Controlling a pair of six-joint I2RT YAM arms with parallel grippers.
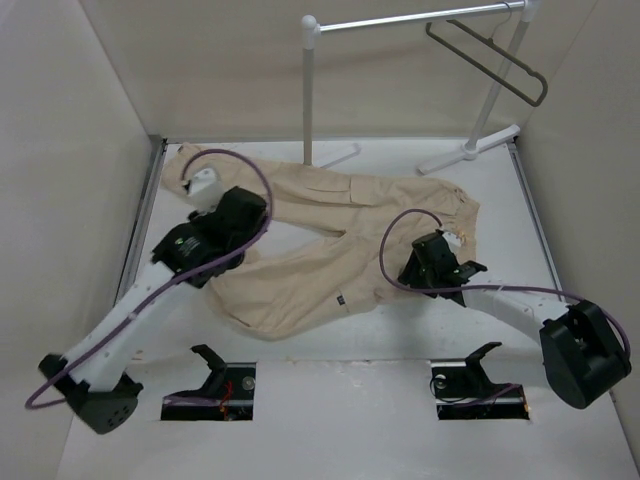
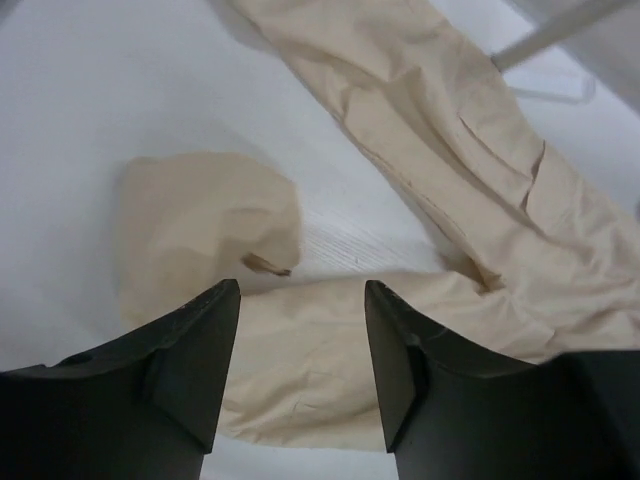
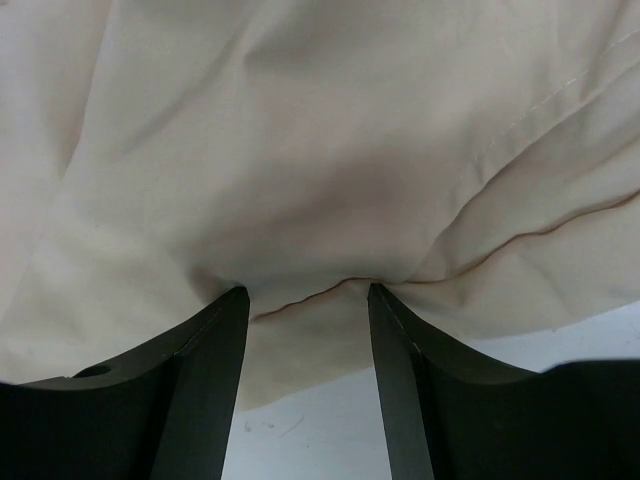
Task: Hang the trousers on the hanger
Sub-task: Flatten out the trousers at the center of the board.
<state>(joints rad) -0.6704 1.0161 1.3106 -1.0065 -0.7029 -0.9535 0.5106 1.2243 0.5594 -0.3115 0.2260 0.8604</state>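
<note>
Trousers: the beige cargo trousers (image 1: 330, 240) lie loose and wrinkled on the white bench (image 1: 400, 340), with the waist to the right and the two legs running left.
Legs: one leg reaches toward the far-left corner; the other bends toward the near edge, and its end is folded over.
Hanger: the thin dark hanger (image 1: 495, 60) hangs by its hook from the rail of the white garment rack (image 1: 310, 90) at the far right. It is bare and well apart from the trousers.
Left hand: the left hand (image 2: 302, 300) is over the leg end of the trousers. Its dark fingers (image 2: 205, 350) stand apart with a clear gap, the cloth lies beneath that gap, and nothing is gripped.
Right hand: the right hand (image 3: 308, 300) is low at the waist end. Its fingers (image 3: 205, 370) are spread, their tips are at a puckered edge of the cloth, and that edge crosses the gap without being pinched.
Rack feet: they stand on the bench just beyond the trousers.
</note>
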